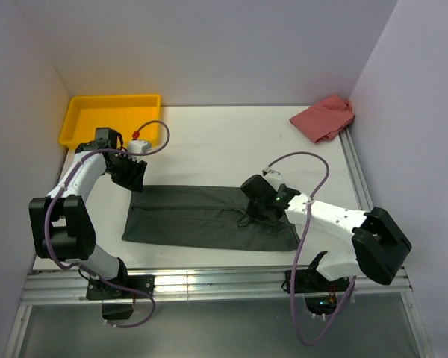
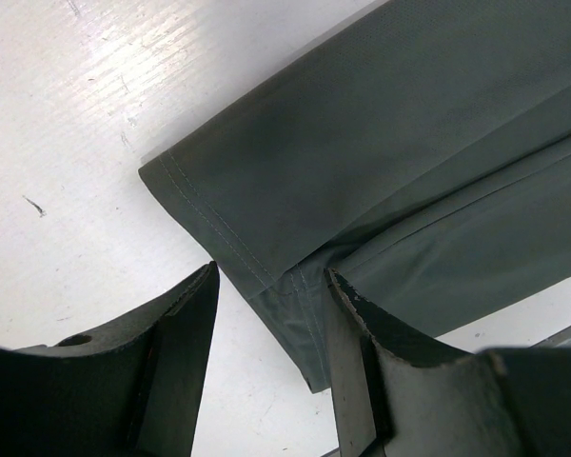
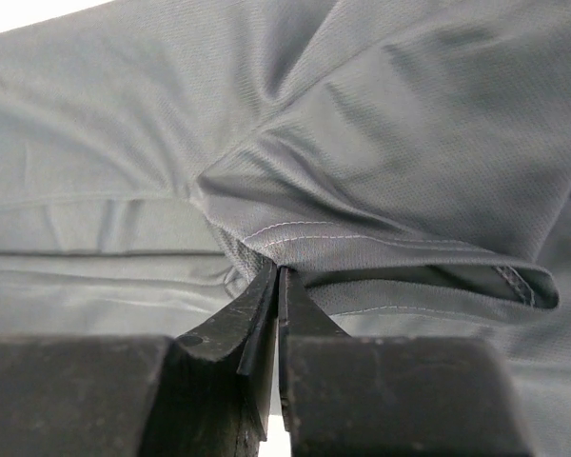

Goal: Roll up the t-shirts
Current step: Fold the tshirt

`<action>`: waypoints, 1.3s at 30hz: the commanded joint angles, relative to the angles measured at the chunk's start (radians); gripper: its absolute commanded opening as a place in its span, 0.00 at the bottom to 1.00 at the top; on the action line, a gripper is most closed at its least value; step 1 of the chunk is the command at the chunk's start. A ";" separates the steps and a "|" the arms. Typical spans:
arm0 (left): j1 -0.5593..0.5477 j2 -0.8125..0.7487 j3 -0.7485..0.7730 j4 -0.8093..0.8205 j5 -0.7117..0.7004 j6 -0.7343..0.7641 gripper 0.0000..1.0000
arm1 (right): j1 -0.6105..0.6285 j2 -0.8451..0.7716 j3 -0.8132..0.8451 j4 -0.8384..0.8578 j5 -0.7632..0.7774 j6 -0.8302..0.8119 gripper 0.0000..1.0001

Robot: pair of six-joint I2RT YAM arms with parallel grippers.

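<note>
Two arms are seen at the near edge of the white table [image 1: 224,142], and just beyond their bases one dark grey t-shirt [image 1: 209,216] is laid flat across the middle of the table, folded into a long strip that runs from left to right. Near the right end of this strip the right gripper [image 1: 257,205] is lowered onto the cloth. In the right wrist view its jaws [image 3: 278,271] are brought nearly together, with only a thin slit between them, and a stitched fold of the t-shirt [image 3: 362,124] is pinched at their tips; the cloth is drawn into small wrinkles around them. A little farther, at the far left corner of the strip, the left gripper [image 1: 131,175] is placed. Its jaws [image 2: 271,276] are kept apart at a middle width and nothing is held; the hemmed corner of the t-shirt [image 2: 381,143] is seen between and beyond them. At the far left a yellow bin [image 1: 112,99] is set, and at the far right a red cloth [image 1: 325,118] is left crumpled.
</note>
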 commanded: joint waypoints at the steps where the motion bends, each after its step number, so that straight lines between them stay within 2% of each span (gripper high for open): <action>1: 0.003 -0.003 -0.007 0.015 0.003 0.000 0.53 | 0.026 -0.016 -0.009 0.024 0.009 0.018 0.09; 10: 0.003 0.002 -0.024 0.024 0.000 0.003 0.52 | 0.061 0.041 -0.039 0.058 -0.002 0.049 0.28; 28: 0.003 0.013 -0.039 0.034 -0.005 0.003 0.52 | 0.122 0.104 -0.036 0.099 -0.003 0.064 0.42; 39: 0.003 0.011 -0.051 0.043 -0.015 0.003 0.52 | 0.156 0.006 -0.068 0.061 0.040 0.110 0.50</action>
